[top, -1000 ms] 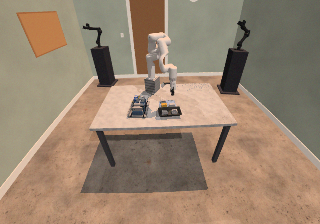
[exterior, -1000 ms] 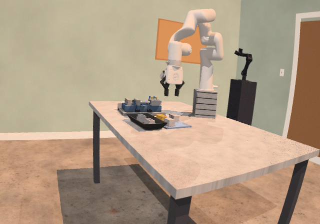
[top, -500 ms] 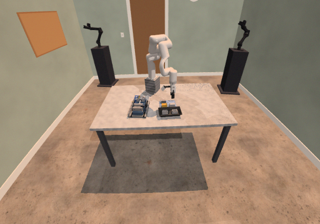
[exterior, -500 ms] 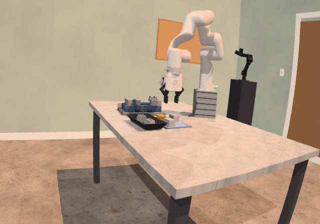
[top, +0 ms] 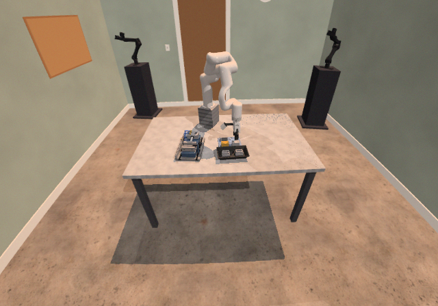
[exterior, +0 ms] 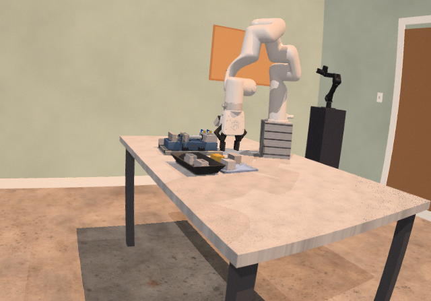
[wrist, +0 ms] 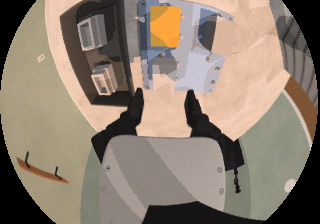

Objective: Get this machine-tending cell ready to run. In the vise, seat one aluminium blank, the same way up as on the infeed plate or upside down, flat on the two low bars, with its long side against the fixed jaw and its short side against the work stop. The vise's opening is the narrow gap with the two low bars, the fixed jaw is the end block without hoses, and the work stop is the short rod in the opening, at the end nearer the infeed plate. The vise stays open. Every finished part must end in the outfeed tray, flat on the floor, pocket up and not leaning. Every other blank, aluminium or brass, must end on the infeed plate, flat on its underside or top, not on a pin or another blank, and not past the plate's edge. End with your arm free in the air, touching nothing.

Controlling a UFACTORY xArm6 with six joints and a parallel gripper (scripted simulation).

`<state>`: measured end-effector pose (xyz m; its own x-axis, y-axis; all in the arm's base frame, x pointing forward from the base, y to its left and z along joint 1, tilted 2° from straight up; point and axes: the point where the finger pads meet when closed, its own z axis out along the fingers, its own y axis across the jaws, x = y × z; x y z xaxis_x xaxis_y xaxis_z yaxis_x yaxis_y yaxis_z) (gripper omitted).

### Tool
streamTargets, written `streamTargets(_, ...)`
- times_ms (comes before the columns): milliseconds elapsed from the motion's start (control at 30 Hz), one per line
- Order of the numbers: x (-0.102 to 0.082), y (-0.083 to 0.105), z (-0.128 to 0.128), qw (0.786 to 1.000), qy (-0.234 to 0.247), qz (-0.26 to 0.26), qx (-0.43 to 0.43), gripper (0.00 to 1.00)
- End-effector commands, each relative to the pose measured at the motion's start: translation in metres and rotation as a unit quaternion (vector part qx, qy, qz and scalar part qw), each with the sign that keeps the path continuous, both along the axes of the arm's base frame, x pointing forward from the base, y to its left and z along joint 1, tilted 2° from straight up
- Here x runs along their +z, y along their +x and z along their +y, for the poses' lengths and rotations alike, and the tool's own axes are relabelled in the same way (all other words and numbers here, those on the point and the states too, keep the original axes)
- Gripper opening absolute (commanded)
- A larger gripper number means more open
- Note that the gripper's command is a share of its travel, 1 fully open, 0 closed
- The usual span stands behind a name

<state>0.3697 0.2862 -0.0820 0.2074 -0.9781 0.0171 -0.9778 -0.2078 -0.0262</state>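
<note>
Pale marbled rectangular table top [exterior: 285, 200] on dark legs, filling the lower centre of the exterior view. White six-joint arm [exterior: 275, 64] on a stacked grey pedestal [exterior: 282, 151], centre right of that view, wrist pointing straight down. Blue and grey machine vise [exterior: 189, 141] on its base plate, centre left, hoses at one end; the opening is too small to read. Black shallow outfeed tray [exterior: 184, 161], just in front of the vise, holding two grey finished parts [wrist: 91, 31] with pockets facing up, seen at the left of the wrist view. Pale blue flat infeed plate [wrist: 203, 74], touching or just beside the tray, upper centre of the wrist view. Orange-yellow brass blank [wrist: 166, 26] lying flat on the plate's upper part. Grey aluminium blanks [exterior: 234, 157] on the plate, blocky, their number and long axes hard to tell. Black two-fingered claw [wrist: 164, 116], fingers parted partway with nothing between them, hanging low over the table near the plate's edge. Governing relation: in the wrist view the plate and its blanks lie straight ahead of the fingertips, toward the top of the frame, so the pick likely calls for a short advance in that direction and a descent onto an aluminium blank.
</note>
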Motion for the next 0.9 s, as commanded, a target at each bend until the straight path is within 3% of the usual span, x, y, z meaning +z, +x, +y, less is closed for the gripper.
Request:
streamTargets(0,-0.013,0.001,0.001,1.0,0.001,-0.001,0.0,0.69)
streamTargets(300,-0.03,0.002,0.001,1.0,0.001,-0.001,0.0,0.69)
streamTargets(867,-0.033,0.002,0.001,1.0,0.001,-0.001,0.0,0.69)
